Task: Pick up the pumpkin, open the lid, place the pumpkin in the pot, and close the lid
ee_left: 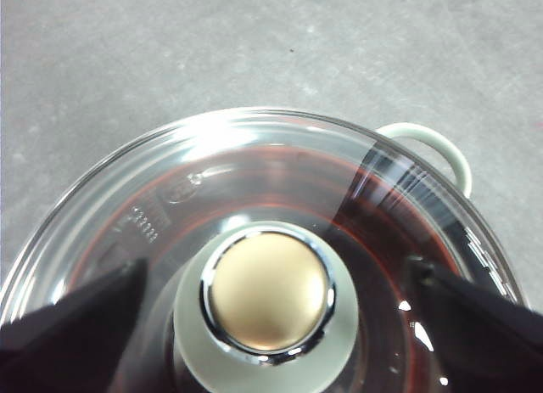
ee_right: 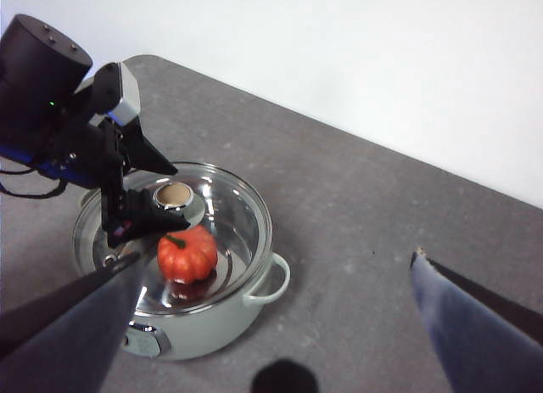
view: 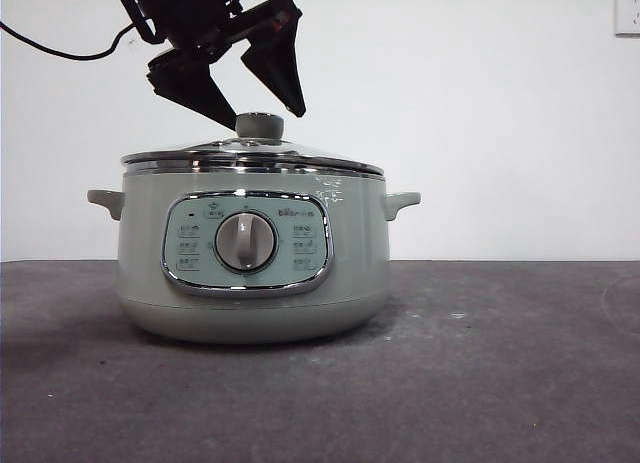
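The pumpkin (ee_right: pixel 187 254) shows through the glass lid (view: pixel 252 154), so it lies inside the pot (view: pixel 252 263), lid seated. The lid looks heavy, slick and breakable; its knob (ee_left: pixel 267 312) is the only sound hold. The left gripper (view: pixel 262 113) hovers there, jaws wide, empty; the right gripper (ee_right: pixel 276 325) waits above the bench (view: pixel 500 363), likewise wide and empty.

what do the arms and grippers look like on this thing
Both grippers have two black, tapering, wedge-shaped jaws. The left gripper sits on a black arm with a round black housing, a silver-grey camera block, blue trim and a black cable. The right gripper shows only its dark jaws.
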